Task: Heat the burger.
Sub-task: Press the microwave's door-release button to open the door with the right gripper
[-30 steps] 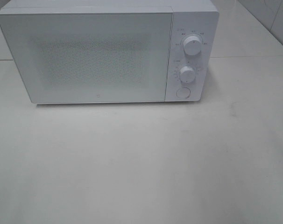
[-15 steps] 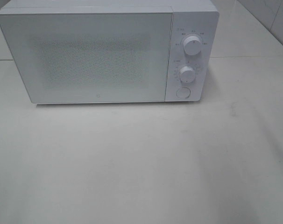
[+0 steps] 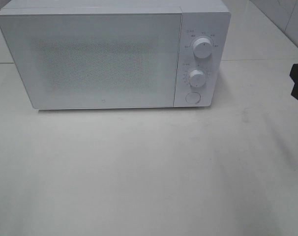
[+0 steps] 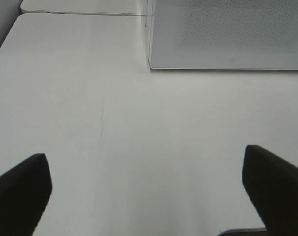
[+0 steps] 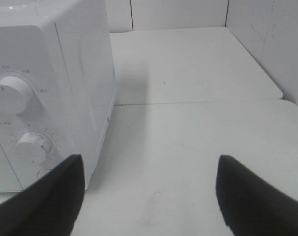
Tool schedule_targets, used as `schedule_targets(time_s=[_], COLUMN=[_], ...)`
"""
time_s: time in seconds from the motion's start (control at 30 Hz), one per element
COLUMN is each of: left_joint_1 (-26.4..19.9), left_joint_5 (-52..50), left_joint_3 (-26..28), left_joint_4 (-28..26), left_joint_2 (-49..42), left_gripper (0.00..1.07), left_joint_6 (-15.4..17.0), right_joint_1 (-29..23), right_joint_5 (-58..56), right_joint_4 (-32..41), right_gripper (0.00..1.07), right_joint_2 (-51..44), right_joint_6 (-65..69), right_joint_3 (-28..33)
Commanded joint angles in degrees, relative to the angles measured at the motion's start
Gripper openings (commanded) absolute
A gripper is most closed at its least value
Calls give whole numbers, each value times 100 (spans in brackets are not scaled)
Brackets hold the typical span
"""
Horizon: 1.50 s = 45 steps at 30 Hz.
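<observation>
Presently the burger appears in no view. It lies neither on the plain white tabletop (image 3: 149, 172) in front of the boxy white microwave oven (image 3: 113, 55) nor in either gripper. The oven's speckled white door (image 3: 90, 61) is shut and opaque, so whether the burger rests inside cannot be told, and no direction or long axis can be given for it. Left gripper (image 4: 145, 156): jaws spread wide, empty, facing the oven's front corner farthest from the dials. Right gripper (image 5: 150, 164): jaws likewise apart, empty, just off the oven's control-panel end, which carries the upper white dial (image 3: 202, 47), lower white dial (image 3: 196, 77) and round white button (image 3: 192, 97). Judgement: the right arm is nearer the controls, so any door release or dial turn falls to it.
</observation>
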<state>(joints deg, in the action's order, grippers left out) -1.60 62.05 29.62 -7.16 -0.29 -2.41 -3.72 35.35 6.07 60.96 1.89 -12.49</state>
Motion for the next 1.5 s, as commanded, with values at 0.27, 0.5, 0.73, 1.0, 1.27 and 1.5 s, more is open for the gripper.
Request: schedule_targets(time_s=[0.27,0.5,0.73,1.0,1.27,1.5], left_joint_1=[-11,-11,-11,-11,-11,-11], left_joint_5=[-69,-69,-69,-69,-69,-69], left_joint_3=[-6,-6,-6,-6,-6,-6], left_joint_4=[0,0,0,0,0,0], left_joint_2=[-34,-34,-34,-34,-34,-34], left_gripper=[98,98,98,98,98,98], left_joint_6=[23,23,23,23,23,23], right_joint_1=[-991,-2286,-3369,-4171,-4446,-4446], right_joint_5=[1186,2269,3123,3421,3380,3358], right_joint_4=[974,2332,3443,4165,4160,4160], right_gripper=[73,73,73,73,73,73], right_joint_2=[1054,1885,2464,2985,3392,3633], right_joint_6=[-602,-1507,-1684,-1713,-1811,-1793], right_joint_3=[275,361,350,34,-464,-756])
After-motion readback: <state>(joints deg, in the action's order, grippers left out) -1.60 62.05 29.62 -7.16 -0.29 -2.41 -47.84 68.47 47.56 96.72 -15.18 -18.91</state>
